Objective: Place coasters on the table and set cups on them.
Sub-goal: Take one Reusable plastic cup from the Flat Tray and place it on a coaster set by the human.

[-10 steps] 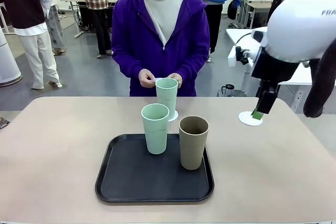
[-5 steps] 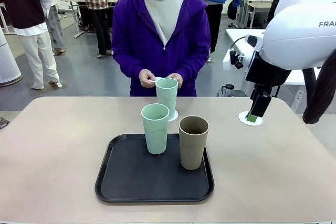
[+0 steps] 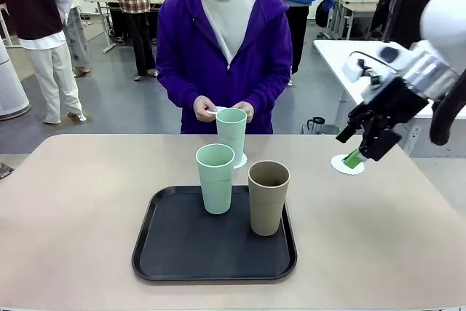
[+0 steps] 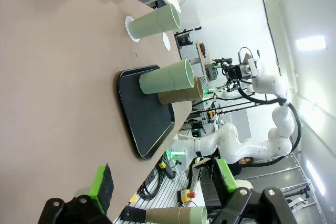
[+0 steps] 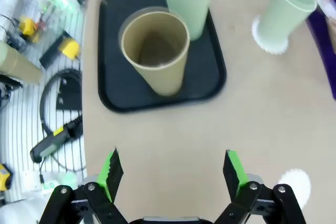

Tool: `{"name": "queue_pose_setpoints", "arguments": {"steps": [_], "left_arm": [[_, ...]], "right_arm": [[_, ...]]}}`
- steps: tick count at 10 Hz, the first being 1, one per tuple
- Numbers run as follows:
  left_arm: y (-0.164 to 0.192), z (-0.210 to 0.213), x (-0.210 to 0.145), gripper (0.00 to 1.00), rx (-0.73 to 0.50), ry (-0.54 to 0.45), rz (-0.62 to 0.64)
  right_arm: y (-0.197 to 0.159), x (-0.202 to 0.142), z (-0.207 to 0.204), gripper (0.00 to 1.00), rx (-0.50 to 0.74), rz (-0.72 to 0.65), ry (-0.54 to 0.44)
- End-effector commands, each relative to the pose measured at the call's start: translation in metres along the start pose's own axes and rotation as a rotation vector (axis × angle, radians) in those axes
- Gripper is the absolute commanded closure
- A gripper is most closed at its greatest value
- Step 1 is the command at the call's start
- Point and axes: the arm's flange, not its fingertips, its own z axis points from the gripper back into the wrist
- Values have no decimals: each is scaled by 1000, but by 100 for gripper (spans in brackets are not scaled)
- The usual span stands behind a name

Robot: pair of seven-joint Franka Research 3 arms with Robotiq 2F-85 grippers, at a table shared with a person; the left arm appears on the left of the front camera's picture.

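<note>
- The left gripper [image 4: 163, 178] hangs over the near left of the table [image 3: 73, 202]. Its jaws are apart with nothing between them, and it takes no part yet.
- The tray [image 3: 156, 253] sits mid-table, as it did a second ago. It holds the near mint cup [image 3: 215, 180] and, to its right, the brown cup [image 3: 268, 198], both upright and neither on a coaster.
- Behind the tray, the far mint cup [image 3: 231, 132] stands on the middle coaster [image 3: 241, 161], whose lacy edge shows at the base. That pair is done and has not moved.
- The person's hands [image 3: 205, 109] are just behind that cup, holding what looks like the third coaster [image 3: 213, 111], unchanged.
- The right coaster [image 3: 341, 166] lies flat on the table, well apart from the tray and bare.
- The right gripper [image 3: 348, 148] has changed most. A second ago it pointed straight down onto that coaster; now the wrist has tilted and the fingers slant well above it. The jaws are spread wide and hold nothing.
- So the second coaster seems placed and let go. The right wrist view looks towards the brown cup, so I judge that cup is the likely next pick.
- One coaster and two cups are still to be set.
</note>
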Motion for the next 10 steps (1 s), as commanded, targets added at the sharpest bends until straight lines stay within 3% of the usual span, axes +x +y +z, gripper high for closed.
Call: {"name": "queue_pose_setpoints", "arguments": {"steps": [1, 4, 5, 7, 10], "left_arm": [[-1, 2, 0, 0, -11, 0, -20], [-1, 2, 0, 0, -11, 0, -20], [-1, 2, 0, 0, -11, 0, -20], [-1, 2, 0, 0, -11, 0, -20], [-1, 2, 0, 0, -11, 0, -20]], "right_arm": [[-28, -39, -11, 0, 227, 34, -354], [-40, -69, -50, 0, 180, 29, -565], [-40, -78, -65, 0, 138, 1, -586], [-34, -92, -97, 0, 89, -6, -514], [-27, -102, -128, 0, 87, -13, -481]]}}
